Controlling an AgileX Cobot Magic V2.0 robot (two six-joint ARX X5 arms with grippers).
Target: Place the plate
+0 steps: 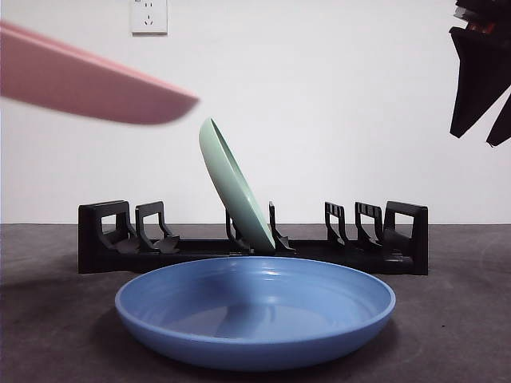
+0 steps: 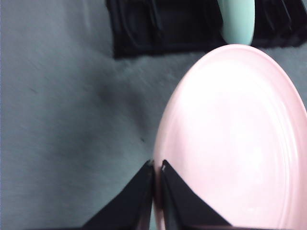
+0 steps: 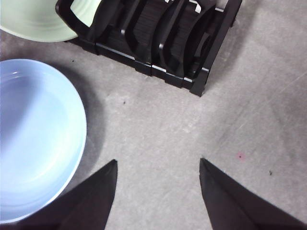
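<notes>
Grey tabletop and white wall are framing a black dish rack.

Left gripper is clenching the pink plate's rim, holding it in front of the rack; green plate is leaning in the rack, blue plate is lying before it. Right gripper is hanging released above the table in front of the rack's end.

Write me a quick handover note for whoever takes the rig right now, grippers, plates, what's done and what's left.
Left gripper: shut on the rim of the pink plate, held in the air in front of the rack's left part.
Right gripper: open, empty, waiting high at the side.
Black rack: green plate already leans in a middle slot.
Blue plate: flat on the table in front of the rack, untouched.
Left to do: slot the pink plate, probably then the blue.
</notes>
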